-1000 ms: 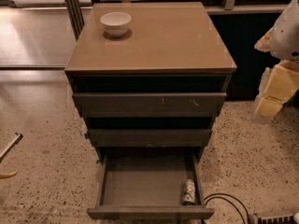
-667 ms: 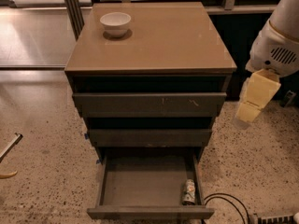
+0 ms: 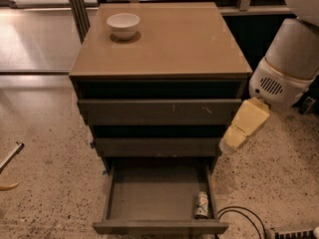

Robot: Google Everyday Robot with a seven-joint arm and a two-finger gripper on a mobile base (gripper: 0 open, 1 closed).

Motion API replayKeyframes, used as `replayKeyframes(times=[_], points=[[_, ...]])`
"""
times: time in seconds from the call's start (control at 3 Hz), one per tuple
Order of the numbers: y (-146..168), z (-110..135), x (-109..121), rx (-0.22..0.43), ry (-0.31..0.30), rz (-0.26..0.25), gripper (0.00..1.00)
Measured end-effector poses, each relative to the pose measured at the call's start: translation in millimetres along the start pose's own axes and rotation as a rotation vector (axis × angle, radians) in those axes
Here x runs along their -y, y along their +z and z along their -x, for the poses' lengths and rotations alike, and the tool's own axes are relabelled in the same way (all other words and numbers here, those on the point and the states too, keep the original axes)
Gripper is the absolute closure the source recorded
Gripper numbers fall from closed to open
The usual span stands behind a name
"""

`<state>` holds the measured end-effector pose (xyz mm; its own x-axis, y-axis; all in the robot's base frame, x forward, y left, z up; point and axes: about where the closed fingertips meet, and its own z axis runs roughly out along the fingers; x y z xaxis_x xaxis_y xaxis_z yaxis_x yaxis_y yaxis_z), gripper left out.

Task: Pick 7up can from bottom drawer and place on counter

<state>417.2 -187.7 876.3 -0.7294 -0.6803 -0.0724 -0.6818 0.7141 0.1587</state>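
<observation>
The bottom drawer [image 3: 149, 198] is pulled well out of the cabinet, with its flat front panel at the near edge of the view. The 7up can [image 3: 202, 205] is inside it, in the front right corner, just beside the right wall and close behind the front panel. Whether the can stands or lies cannot be told. The rest of the drawer floor is bare dark grey.

On the speckled floor, a black cable [image 3: 244, 214] loops just to the right of the drawer front. A thin bar [image 3: 11, 156] lies well off to the left.

The pincer [image 3: 228, 144] hangs outside the cabinet, off its right side, level with the middle drawer [image 3: 157, 147] and above the open drawer's right rear corner. It is well apart from the can and holds nothing. It angles down and left from the white arm [image 3: 286, 68]. Whether its jaws are apart or together cannot be told.

The middle drawer and the top drawer [image 3: 159, 111] each stick out only a little.

The counter [image 3: 169, 44] tops the cabinet, tan and glossy. A white bowl [image 3: 123, 25] stands upright near its far left corner.
</observation>
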Motion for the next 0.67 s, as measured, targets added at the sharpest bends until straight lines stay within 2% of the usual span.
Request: replayKeyframes(times=[0.67], points=[[44.3, -29.8, 1.7, -0.087, 0.379, -0.038, 0.0]])
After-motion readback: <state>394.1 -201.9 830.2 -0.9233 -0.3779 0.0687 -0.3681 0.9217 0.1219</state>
